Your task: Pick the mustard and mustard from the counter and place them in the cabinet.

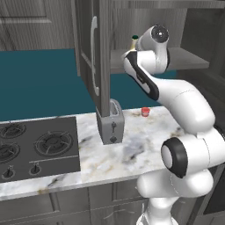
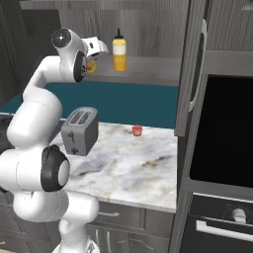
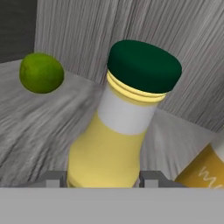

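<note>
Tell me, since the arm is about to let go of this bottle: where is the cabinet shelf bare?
Bare shelf lies right of the squeeze bottle, out to the door. Crowded at the left: lime, the green-capped bottle in the jaws, and squeeze bottle.

Soft, even rendered light with no glare falls on the counter (image 1: 132, 149), where no cast shadow lies just beside the toaster (image 1: 110, 123), while the cabinet (image 2: 148, 29) interior above stays dim.
</note>
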